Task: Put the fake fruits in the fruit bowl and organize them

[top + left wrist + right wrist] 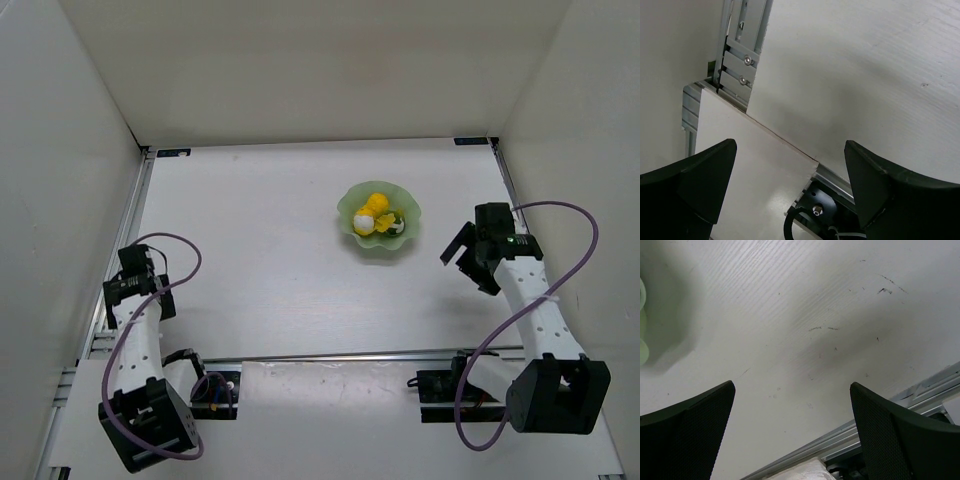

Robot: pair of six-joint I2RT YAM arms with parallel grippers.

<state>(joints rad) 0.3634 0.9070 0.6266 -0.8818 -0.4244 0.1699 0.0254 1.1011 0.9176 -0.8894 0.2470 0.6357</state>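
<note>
While both arms sit low in the overhead frame, the white table (260, 260) lies open between them, boxed in by pale walls on the left, right and top and edged by an aluminium rail (330, 357) along the bottom. The fruit bowl (378, 248), pale green with a scalloped rim, stands right of centre, well away from every wall. The fake fruits (375, 215) are bunched inside it: a yellow pear shape (375, 203) uppermost, a yellow-and-white piece (365, 223) at lower left, and a yellow-green oval (397, 225) at lower right that is hard to make out.

The right gripper (468, 262) hovers near the bowl, to its right and slightly lower in the frame, with bare table between them. Its jaws are spread wide and hold nothing. In its own wrist view only a sliver of the bowl's rim shows, cut off at the left edge, above scuffed tabletop.

The left gripper (790, 145), at lower left overhead, is well apart from the bowl, its jaws likewise wide and empty. Its wrist view takes in the side rail (737, 65), a white base plate (745, 170) and bare table, but no bowl. Purple cables (560, 215) loop from each arm.
</note>
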